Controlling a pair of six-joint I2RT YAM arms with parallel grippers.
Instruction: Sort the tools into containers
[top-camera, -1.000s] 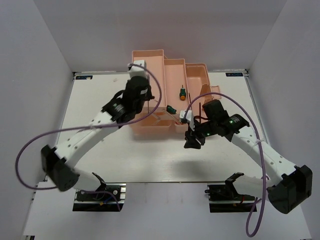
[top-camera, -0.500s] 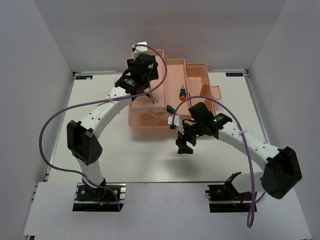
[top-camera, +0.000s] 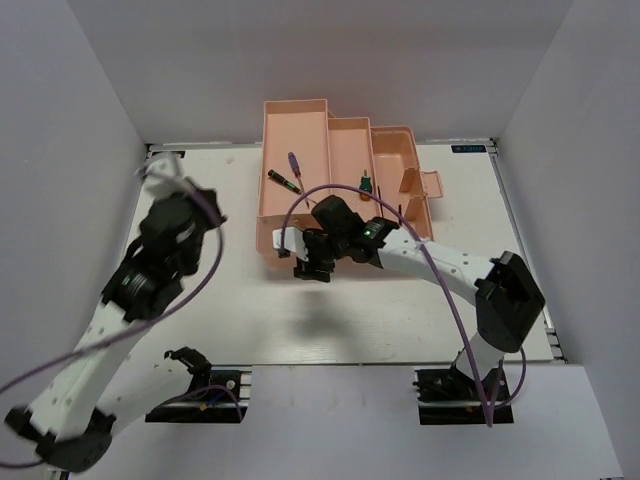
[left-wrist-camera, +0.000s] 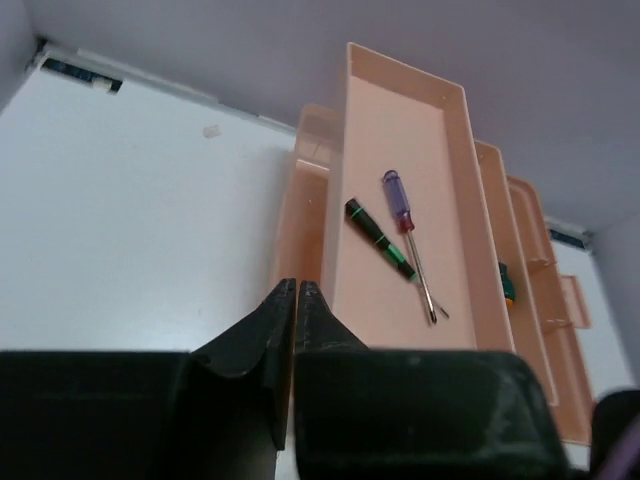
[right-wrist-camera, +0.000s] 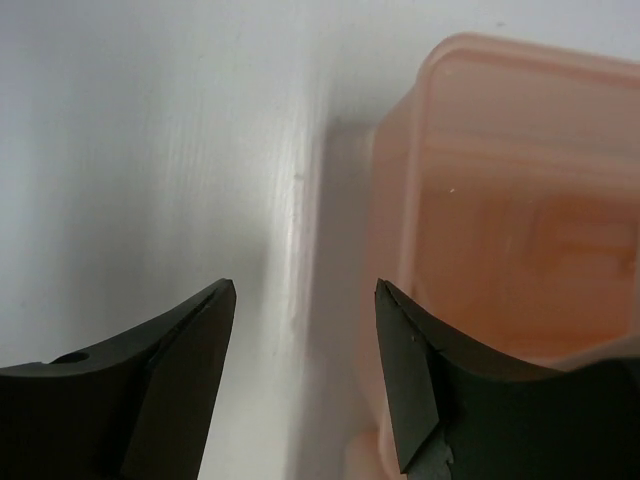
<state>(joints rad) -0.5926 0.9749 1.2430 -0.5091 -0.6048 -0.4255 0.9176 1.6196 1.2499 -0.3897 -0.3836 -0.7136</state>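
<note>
The salmon-pink toolbox (top-camera: 300, 120) stands open at the back centre with its trays stepped out. A blue-handled screwdriver (top-camera: 295, 165) and a black-green one (top-camera: 281, 181) lie in the left tray. A green-orange one (top-camera: 366, 184) lies in the middle tray. My left gripper (top-camera: 185, 205) is shut and empty, well left of the toolbox. In the left wrist view the gripper (left-wrist-camera: 297, 286) faces the tray (left-wrist-camera: 440, 130) with the blue screwdriver (left-wrist-camera: 398, 196) and the black-green one (left-wrist-camera: 378, 238). My right gripper (top-camera: 310, 268) is open and empty at the toolbox's front left corner (right-wrist-camera: 500, 200).
White walls close in the table on the left, right and back. The toolbox lid with its latch (top-camera: 430, 185) sticks out on the right. The right arm's purple cable (top-camera: 440, 290) loops over the table in front of the toolbox.
My left arm has pulled back from the toolbox to the left, uncovering the two screwdrivers in the left tray. My right gripper has moved left along the toolbox front.
</note>
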